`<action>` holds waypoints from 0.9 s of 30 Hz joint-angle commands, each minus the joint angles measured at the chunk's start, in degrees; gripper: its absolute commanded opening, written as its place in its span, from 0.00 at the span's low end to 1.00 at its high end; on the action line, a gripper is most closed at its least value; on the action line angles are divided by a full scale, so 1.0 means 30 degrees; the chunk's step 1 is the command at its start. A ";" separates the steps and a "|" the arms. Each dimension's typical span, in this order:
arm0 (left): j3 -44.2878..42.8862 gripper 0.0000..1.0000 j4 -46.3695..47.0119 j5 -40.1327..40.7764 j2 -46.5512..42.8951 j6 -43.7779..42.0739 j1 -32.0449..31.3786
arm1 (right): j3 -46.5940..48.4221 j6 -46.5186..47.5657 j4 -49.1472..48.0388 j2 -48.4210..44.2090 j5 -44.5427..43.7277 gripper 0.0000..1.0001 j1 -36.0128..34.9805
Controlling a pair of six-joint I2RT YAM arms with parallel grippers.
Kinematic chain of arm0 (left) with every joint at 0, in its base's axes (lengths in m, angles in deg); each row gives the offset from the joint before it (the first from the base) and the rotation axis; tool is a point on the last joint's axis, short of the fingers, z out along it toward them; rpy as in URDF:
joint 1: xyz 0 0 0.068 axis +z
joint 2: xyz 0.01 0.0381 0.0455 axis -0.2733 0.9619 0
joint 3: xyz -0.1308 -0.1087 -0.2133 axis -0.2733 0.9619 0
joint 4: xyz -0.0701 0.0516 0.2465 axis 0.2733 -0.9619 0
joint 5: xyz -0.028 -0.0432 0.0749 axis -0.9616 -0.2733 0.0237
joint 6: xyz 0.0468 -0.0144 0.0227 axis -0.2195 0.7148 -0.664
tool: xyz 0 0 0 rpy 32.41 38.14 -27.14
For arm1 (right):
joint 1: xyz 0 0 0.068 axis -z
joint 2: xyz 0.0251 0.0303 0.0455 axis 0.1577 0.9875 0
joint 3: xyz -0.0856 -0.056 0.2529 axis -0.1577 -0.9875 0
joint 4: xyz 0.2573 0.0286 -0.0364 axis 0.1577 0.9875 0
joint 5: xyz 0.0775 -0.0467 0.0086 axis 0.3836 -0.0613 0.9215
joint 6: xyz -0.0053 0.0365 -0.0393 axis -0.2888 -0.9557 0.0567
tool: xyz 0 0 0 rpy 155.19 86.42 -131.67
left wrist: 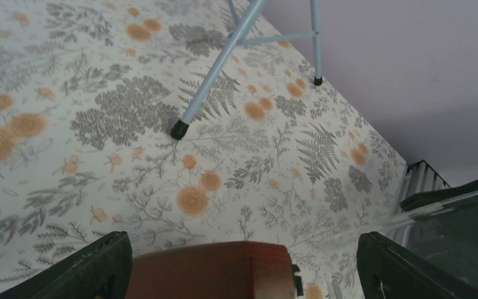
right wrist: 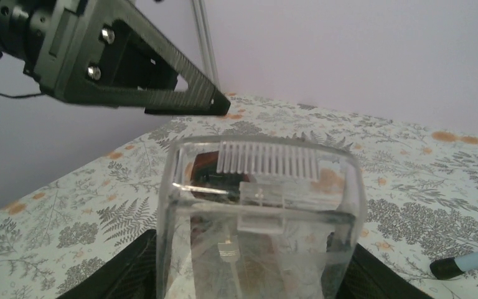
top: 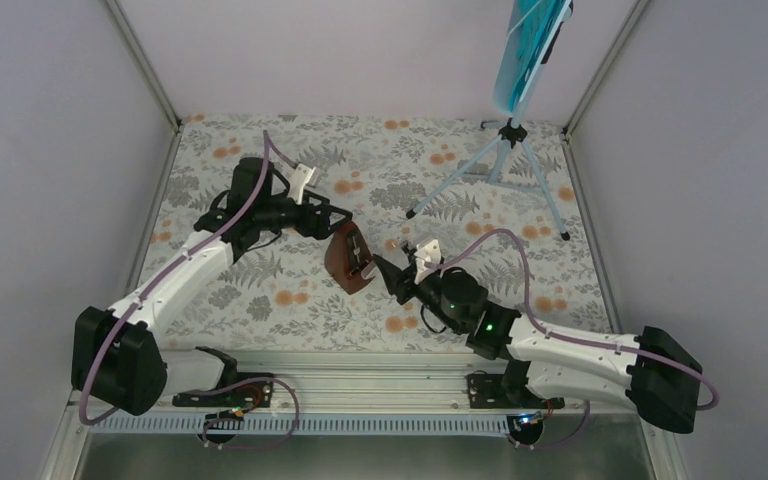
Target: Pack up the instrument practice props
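Metronome (top: 348,262) sat mid-worktop (top: 260,300), apparently tilted, between both tools. Clear front of the metronome was clamped in the right tool (top: 388,272). Its brown top lay between the wide-spread fingers of the left tool (top: 338,222), with a gap showing. Base was cut off in both wrist views, so contact with the worktop was unclear. The music stand (top: 505,165) stood in the far right corner, well apart, with its sheet (top: 528,40) cropped at the frame top. Walls closed three sides.
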 commanded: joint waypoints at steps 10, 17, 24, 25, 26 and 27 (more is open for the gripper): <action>0.0788 0.66 0.0439 -0.1658 0.1581 -0.0784 0.0175 | 0.0246 0.2329 -0.4026 0.2517 -0.1009 0.50 -0.0405; 0.0956 0.57 0.0347 -0.1868 0.1734 -0.0866 0.0167 | 0.0722 0.2826 -0.5297 0.4191 -0.1134 0.50 -0.0465; 0.0925 0.50 0.0027 -0.1772 0.1895 -0.1101 0.0166 | 0.1332 0.3518 -0.7117 0.6624 -0.1217 0.49 -0.0465; 0.0912 0.50 -0.0024 -0.1754 0.1864 -0.1147 0.0165 | 0.1465 0.3623 -0.7271 0.6966 -0.1254 0.49 -0.0465; 0.0954 0.49 -0.0063 -0.1730 0.1853 -0.1178 0.0165 | 0.1558 0.3648 -0.7365 0.7247 -0.1320 0.49 -0.0465; 0.0941 0.49 -0.0101 -0.1749 0.1836 -0.1208 0.0172 | 0.1621 0.3687 -0.7492 0.7505 -0.1322 0.49 -0.0465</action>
